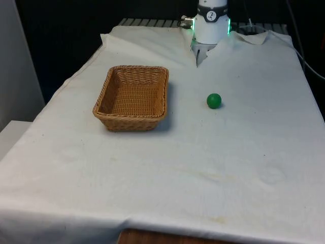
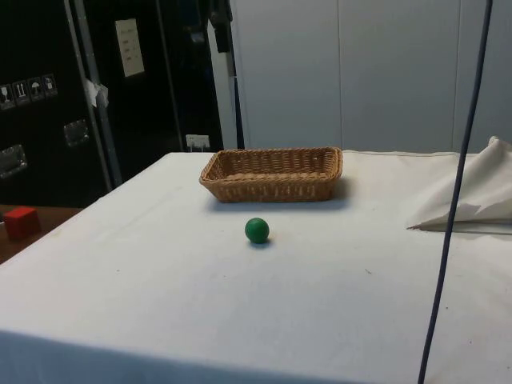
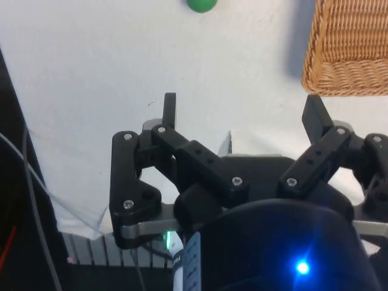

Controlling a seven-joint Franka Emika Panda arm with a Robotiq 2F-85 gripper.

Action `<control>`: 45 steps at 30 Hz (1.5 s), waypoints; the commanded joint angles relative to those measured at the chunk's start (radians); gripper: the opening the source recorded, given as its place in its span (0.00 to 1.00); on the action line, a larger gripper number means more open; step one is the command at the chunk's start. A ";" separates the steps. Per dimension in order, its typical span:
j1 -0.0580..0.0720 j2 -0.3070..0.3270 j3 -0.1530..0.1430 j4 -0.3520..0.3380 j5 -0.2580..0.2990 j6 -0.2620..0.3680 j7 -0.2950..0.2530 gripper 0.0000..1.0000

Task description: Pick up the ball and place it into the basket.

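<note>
A small green ball (image 1: 214,100) lies on the white cloth, to the front view's right of a woven wicker basket (image 1: 133,97). From the side, the ball (image 2: 257,230) sits in front of the basket (image 2: 274,173), apart from it. The basket holds nothing. Seen from the wrist, my gripper (image 3: 244,117) is open, high above the cloth near the robot's base, with nothing between its fingers (image 3: 170,109). The ball (image 3: 202,5) and a corner of the basket (image 3: 350,48) lie well beyond the fingertips.
The white cloth (image 1: 213,152) is bunched into a fold (image 2: 472,200) near the robot's base (image 1: 210,23). A dark cable (image 2: 456,200) hangs down in the side view. A red block (image 2: 21,222) sits off the table beside the dark cabinets.
</note>
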 commanded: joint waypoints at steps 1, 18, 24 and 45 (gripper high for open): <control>0.002 -0.012 0.003 -0.020 -0.015 0.029 0.010 1.00; 0.000 -0.027 0.007 -0.155 -0.012 0.182 0.002 1.00; 0.000 -0.025 0.007 -0.194 -0.010 0.225 0.001 1.00; -0.001 0.028 0.008 -0.320 0.003 0.414 -0.009 1.00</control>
